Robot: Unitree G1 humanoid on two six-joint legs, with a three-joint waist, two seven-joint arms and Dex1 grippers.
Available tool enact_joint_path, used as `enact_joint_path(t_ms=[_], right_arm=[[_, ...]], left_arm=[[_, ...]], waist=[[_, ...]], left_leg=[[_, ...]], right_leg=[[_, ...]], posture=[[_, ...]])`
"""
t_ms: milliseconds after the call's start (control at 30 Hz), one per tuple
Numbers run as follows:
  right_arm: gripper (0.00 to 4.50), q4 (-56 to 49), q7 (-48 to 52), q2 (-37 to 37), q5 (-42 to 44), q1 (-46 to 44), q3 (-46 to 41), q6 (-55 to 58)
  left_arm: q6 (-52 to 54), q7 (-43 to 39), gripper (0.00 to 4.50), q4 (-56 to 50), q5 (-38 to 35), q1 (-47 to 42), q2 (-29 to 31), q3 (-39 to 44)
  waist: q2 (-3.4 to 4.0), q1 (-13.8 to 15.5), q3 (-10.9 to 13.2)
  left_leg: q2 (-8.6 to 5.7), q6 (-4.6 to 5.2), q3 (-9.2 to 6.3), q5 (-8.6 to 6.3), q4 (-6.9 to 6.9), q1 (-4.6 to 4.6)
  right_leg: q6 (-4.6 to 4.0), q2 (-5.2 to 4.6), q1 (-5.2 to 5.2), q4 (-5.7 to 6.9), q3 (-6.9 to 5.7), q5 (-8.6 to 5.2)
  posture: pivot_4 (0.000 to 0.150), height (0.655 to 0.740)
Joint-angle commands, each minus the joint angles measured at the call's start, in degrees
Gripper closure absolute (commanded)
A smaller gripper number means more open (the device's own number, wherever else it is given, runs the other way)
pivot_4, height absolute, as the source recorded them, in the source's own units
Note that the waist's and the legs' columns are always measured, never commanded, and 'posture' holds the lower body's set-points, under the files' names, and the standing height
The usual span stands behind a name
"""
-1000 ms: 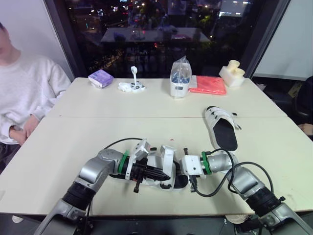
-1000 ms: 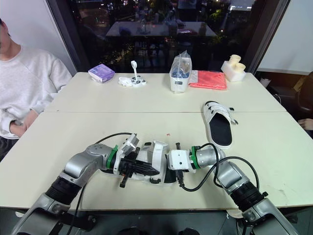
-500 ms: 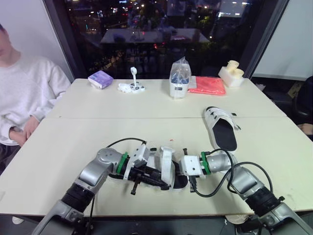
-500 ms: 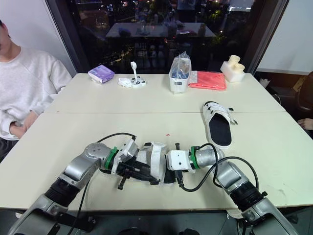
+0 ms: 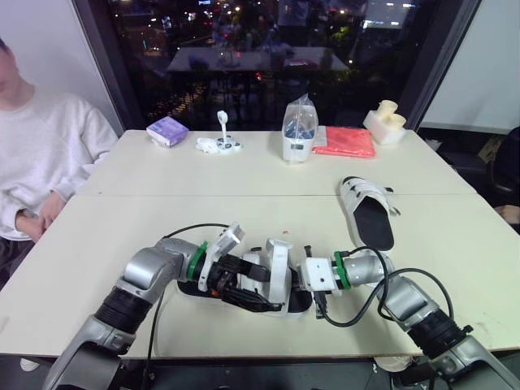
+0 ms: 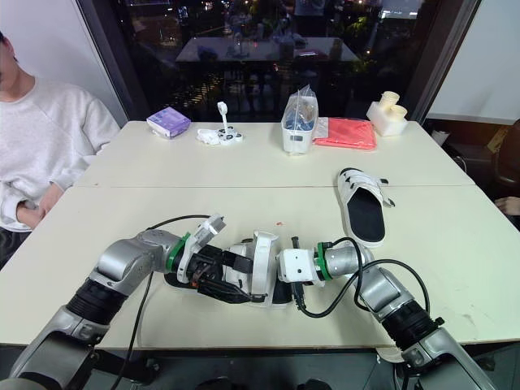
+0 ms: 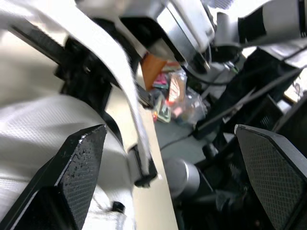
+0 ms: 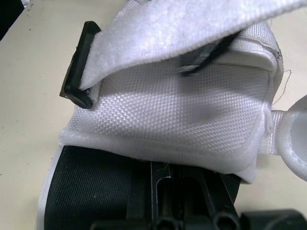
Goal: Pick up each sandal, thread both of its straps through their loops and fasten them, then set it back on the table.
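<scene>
Cream table, one sandal lying at lower centre, my left gripper spread wide beside its strap, my right gripper at its other end, grip I cannot tell, second sandal right of centre, dark window along the top

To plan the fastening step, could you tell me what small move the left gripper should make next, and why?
Probably close the left gripper on the white strap of the near sandal: its fingers stand wide apart with the strap running loose between them, while the right gripper is at the sandal's other side.
</scene>
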Motion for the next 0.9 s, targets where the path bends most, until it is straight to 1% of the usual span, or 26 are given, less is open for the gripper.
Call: enact_joint_path(t_ms=[33,200,433,500,533,600,633,700,733,767,800,900], right_arm=[[4.5,5.01,-0.31,-0.61,-4.12,0.56,0.9,1.65],[4.5,5.32,-0.49,-0.52,-4.23,0.42,0.86,1.43],[4.5,5.2,-0.68,-0.66,-4.35,0.66,0.73,1.41],[4.5,5.2,-0.69,-0.7,-4.42,0.73,0.66,1.38],[4.5,5.27,-0.71,-0.71,-4.46,0.72,0.65,1.34],[4.5,5.4,-0.74,-0.72,-4.52,0.67,0.63,1.28],[4.5,5.45,-0.76,-0.71,-4.51,0.64,0.62,1.28],[4.5,5.52,-0.8,-0.68,-4.52,0.64,0.61,1.27],[4.5,5.47,-0.83,-0.68,-4.56,0.7,0.64,1.28],[4.5,5.46,-0.84,-0.69,-4.56,0.74,0.65,1.29],[4.5,5.45,-0.86,-0.68,-4.58,0.77,0.67,1.29],[4.5,5.54,-0.81,-0.69,-4.56,0.75,0.7,1.23]], left_arm=[[1.67,2.28,0.04,0.18,-0.35,-1.22,-0.82,1.37],[3.33,6.2,0.04,2.34,-0.48,-3.05,-3.73,2.66],[5.5,8.48,0.04,4.43,-1.6,-5.23,-6.18,5.08],[5.56,8.24,0.54,4.35,-1.68,-5.39,-6.08,5.09],[5.61,8.14,0.88,4.25,-1.72,-5.4,-6.0,5.03],[5.75,8.06,1.79,4.04,-1.86,-5.37,-5.9,4.99],[5.77,7.93,2.36,3.85,-1.94,-5.31,-5.81,4.94],[5.56,7.37,3.27,3.25,-1.97,-5.07,-5.48,4.66],[5.7,7.07,3.82,2.86,-2.13,-4.9,-5.28,4.57],[5.61,6.52,4.24,2.37,-2.14,-4.72,-4.94,4.28],[5.44,5.84,4.45,1.72,-2.06,-4.41,-4.45,3.82],[4.62,4.12,4.45,0.01,-1.2,-3.45,-3.0,2.08]], waist=[[-0.01,0.03,0.0],[-0.01,0.16,0.0],[-0.02,0.89,0.01],[-0.03,0.94,0.01],[-0.02,0.95,0.01],[-0.03,1.0,0.02],[-0.03,1.01,0.02],[-0.03,1.04,0.02],[-0.03,1.04,0.02],[-0.03,1.04,0.02],[-0.03,1.03,0.03],[-0.03,1.03,0.03]], left_leg=[[0.0,-0.1,0.0,0.05,0.0,0.0],[0.0,-0.2,0.0,0.0,0.01,0.0],[0.0,-0.2,0.0,0.0,0.04,0.0],[0.0,-0.21,0.0,0.0,0.04,0.0],[0.0,-0.22,0.01,0.01,0.04,0.0],[0.0,-0.24,0.01,0.01,0.04,-0.02],[0.0,-0.24,0.01,0.01,0.04,-0.03],[0.0,-0.25,0.0,0.01,0.03,-0.06],[0.0,-0.25,0.0,0.02,0.03,-0.07],[0.0,-0.26,0.01,0.02,0.03,-0.07],[0.0,-0.26,0.01,0.02,0.03,-0.08],[0.0,-0.26,0.01,0.02,0.03,-0.1]], right_leg=[[0.0,0.0,0.0,0.0,0.0,0.0],[0.0,-0.01,0.01,0.0,0.0,0.0],[0.0,-0.02,0.01,0.0,0.0,0.01],[0.0,-0.02,0.01,0.0,0.01,0.01],[0.0,-0.02,0.0,0.0,0.01,0.01],[0.0,-0.02,-0.01,0.0,0.01,0.01],[0.0,-0.02,-0.02,0.0,0.01,0.01],[0.0,-0.02,-0.05,0.0,0.0,0.01],[0.0,-0.02,-0.06,0.0,0.0,0.01],[0.0,-0.02,-0.06,0.0,0.0,0.01],[0.0,-0.02,-0.07,0.0,0.0,0.01],[-0.01,-0.02,-0.09,0.0,0.0,0.0]], posture=[[0.15,0.74],[0.15,0.74],[0.15,0.74],[0.15,0.74],[0.15,0.74],[0.15,0.74],[0.15,0.74],[0.15,0.74],[0.15,0.74],[0.15,0.74],[0.15,0.74],[0.15,0.74]])
